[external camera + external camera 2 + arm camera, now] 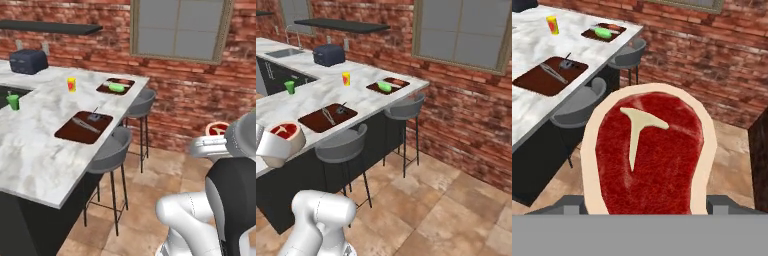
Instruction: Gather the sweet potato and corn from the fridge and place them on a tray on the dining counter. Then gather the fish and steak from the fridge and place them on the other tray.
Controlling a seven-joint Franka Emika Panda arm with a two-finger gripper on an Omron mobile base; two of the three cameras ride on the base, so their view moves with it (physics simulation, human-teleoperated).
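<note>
The claw (644,212) stands wide around the steak (649,155), gripping it at both sides, out in the open over the tiled floor (456,210), off the edge of the dining counter (35,150). Ahead and to its left lie 2 trays: the nearer tray (547,77) holds thin silvery tongs and a dark grey fish, the farther tray (604,32) holds the green corn (603,33) and a reddish lump, likely the sweet potato (613,27). 2 grey stools (112,150) stand along the counter's edge; the floor between claw and brick wall (712,55) lies open.
</note>
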